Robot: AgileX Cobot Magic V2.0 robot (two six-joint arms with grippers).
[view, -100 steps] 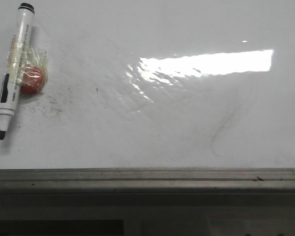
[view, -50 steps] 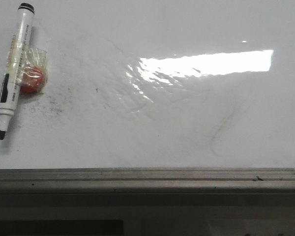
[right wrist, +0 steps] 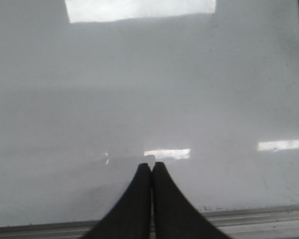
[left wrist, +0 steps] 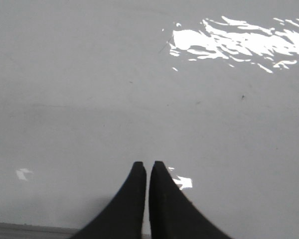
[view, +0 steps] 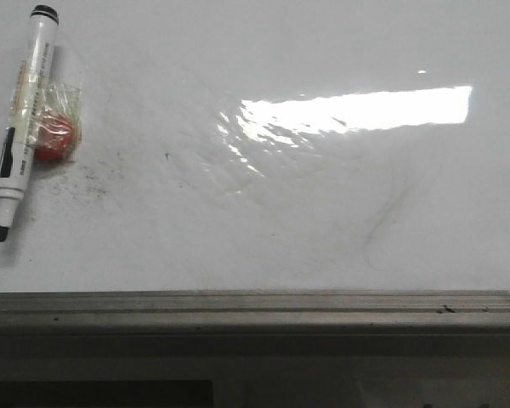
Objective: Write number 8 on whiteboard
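Both grippers show only in their own wrist views. Left gripper (left wrist: 147, 167) has its two black fingers (left wrist: 132, 199) drawn together with only a hairline slit between the tips, holding nothing, above a bare stretch of the whiteboard (view: 263, 229). Right gripper (right wrist: 151, 167) is likewise closed, tips touching, empty, just inside the board's grey metal rail (right wrist: 249, 219).

In the front view, starting at the board's far left corner, a white marker pen (view: 21, 119) lies flat on the whiteboard, its black end cap toward the far edge and its bare black tip pointing toward the near edge. A strip of clear tape (view: 55, 98) crosses its barrel, and a small red round piece (view: 54, 138) sits touching the pen's right side under that tape. Dark specks and grey smudges (view: 93, 174) scatter just right of the red piece.

Toward the middle, a bright strip of glare (view: 357, 110) lies across the glossy surface. Right of centre, a faint grey curved smear (view: 382, 225) runs toward the near edge. No black figure eight is drawn anywhere on the visible board; the surface carries only smudges. Along the near edge runs the grey rail (view: 255, 306).
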